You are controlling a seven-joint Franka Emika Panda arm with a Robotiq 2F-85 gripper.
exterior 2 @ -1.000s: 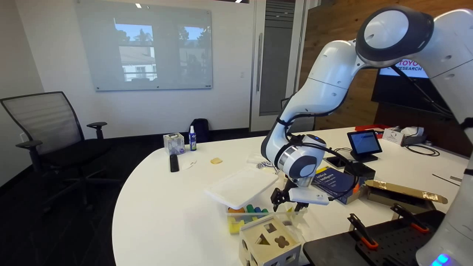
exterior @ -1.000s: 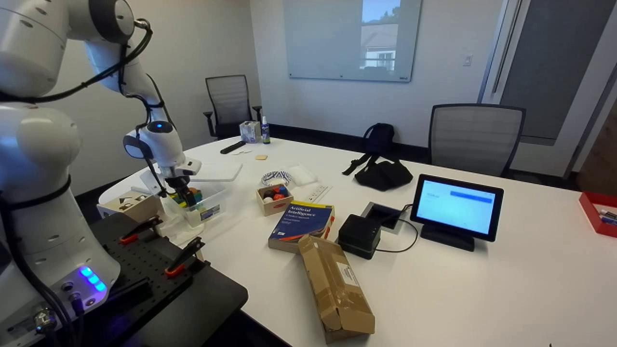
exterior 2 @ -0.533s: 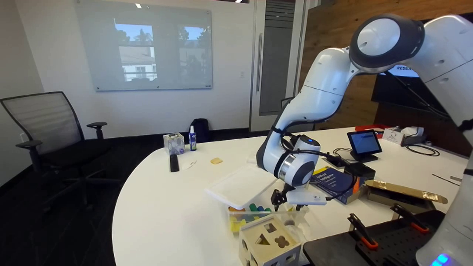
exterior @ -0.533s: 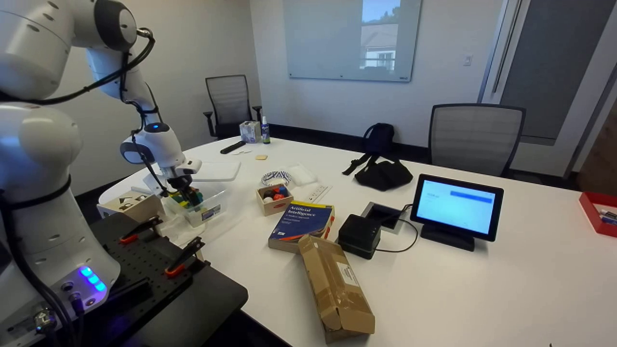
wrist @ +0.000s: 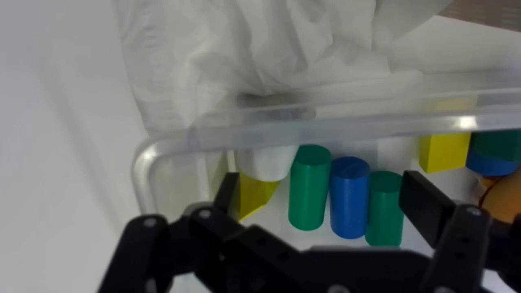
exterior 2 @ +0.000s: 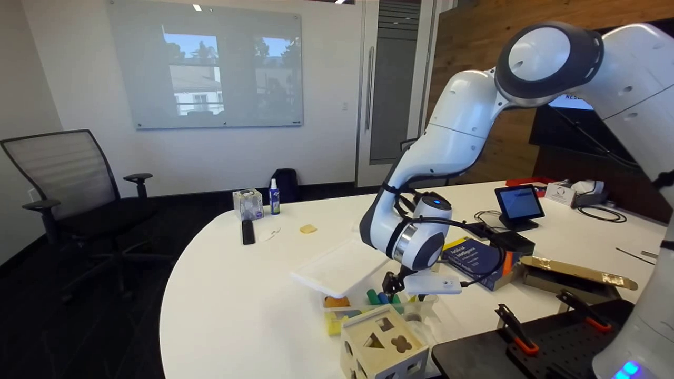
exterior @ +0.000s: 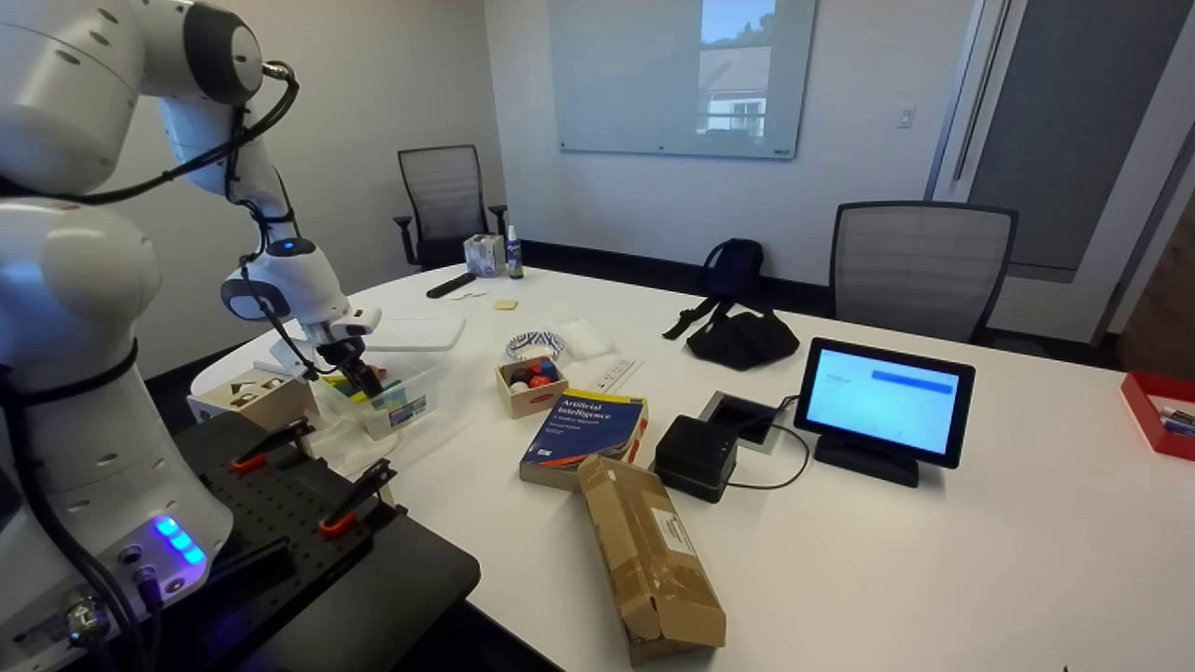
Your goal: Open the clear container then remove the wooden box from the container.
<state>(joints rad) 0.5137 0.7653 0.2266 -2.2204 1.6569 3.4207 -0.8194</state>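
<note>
1 book (exterior: 590,431) reads "Artificial Intelligence" | tool (wrist: 319,193) jaws apart at clear container (wrist: 366,128) | label (exterior: 407,412) illegible

We see smooth, glossy, see-through plastic in the container (wrist: 386,127) and a matt finish on the gripper (wrist: 321,185). The cylinders (wrist: 309,193) look smooth to us, and the package (exterior: 649,560) is cardboard with shiny tape (exterior 2: 617,282).

grpr (exterior 2: 405,296) over clear cont. (exterior 2: 360,309), lid (exterior 2: 337,269) nearby
</note>
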